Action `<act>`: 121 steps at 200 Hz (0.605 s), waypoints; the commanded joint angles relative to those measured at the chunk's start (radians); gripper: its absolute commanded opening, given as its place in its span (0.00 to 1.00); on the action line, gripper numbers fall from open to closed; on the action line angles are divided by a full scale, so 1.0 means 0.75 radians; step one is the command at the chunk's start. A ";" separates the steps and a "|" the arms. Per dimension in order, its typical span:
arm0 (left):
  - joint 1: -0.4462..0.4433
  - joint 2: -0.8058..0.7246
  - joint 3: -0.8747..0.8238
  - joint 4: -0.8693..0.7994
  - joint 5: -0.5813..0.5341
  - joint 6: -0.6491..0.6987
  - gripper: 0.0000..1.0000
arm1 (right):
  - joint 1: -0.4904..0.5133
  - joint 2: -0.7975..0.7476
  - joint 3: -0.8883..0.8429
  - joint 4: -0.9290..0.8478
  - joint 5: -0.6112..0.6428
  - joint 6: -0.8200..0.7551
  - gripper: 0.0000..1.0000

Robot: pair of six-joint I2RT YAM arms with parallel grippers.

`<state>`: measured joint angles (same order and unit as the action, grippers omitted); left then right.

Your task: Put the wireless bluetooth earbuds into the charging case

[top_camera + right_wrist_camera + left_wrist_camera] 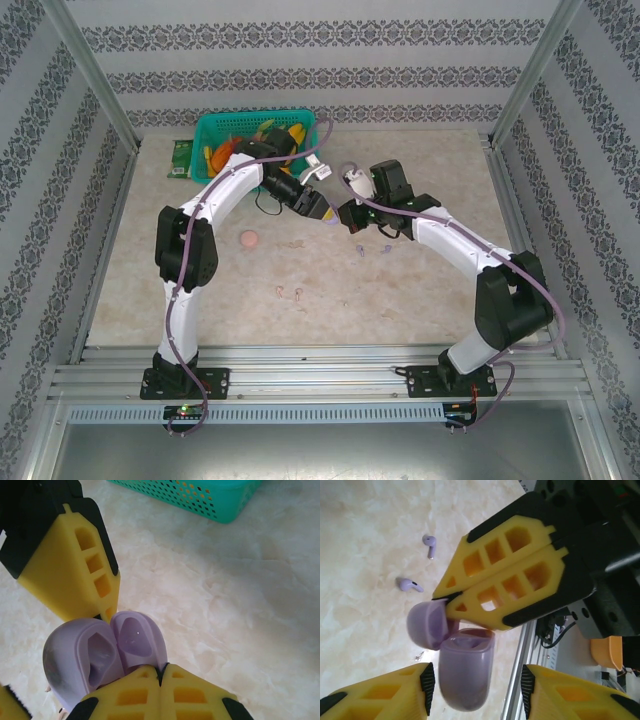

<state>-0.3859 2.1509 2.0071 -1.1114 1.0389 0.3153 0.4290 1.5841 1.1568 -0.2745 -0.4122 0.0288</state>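
The purple charging case (466, 667) hangs with its lid (424, 626) flipped open. My left gripper (477, 675) is open and straddles the case body; one pad is close to its side and a gap remains at the other pad. My right gripper (161, 669) is shut, its tips against the edge of the open lid (137, 639), next to the case body (80, 667). Both grippers meet mid-table (335, 213). Two purple earbuds (429, 543) (409, 584) lie on the table beyond the case. Two pink earbuds (281, 292) (299, 294) lie nearer the front.
A green basket (225, 132) with yellow and orange items stands at the back left, and a green packet (181, 158) lies beside it. A pink round disc (249, 239) lies left of centre. A metal rail (517, 680) edges the table.
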 commanded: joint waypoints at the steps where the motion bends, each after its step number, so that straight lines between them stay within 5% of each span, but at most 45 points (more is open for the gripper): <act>1: 0.006 0.030 0.038 -0.076 0.078 0.066 0.49 | 0.019 0.011 0.035 0.017 -0.019 -0.017 0.00; 121: 0.003 0.071 0.034 -0.081 0.122 0.077 0.34 | 0.025 0.003 0.022 0.040 -0.031 0.008 0.00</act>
<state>-0.3843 2.1853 2.0083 -1.1419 1.0931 0.3382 0.4366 1.5848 1.1568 -0.2726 -0.4126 0.0296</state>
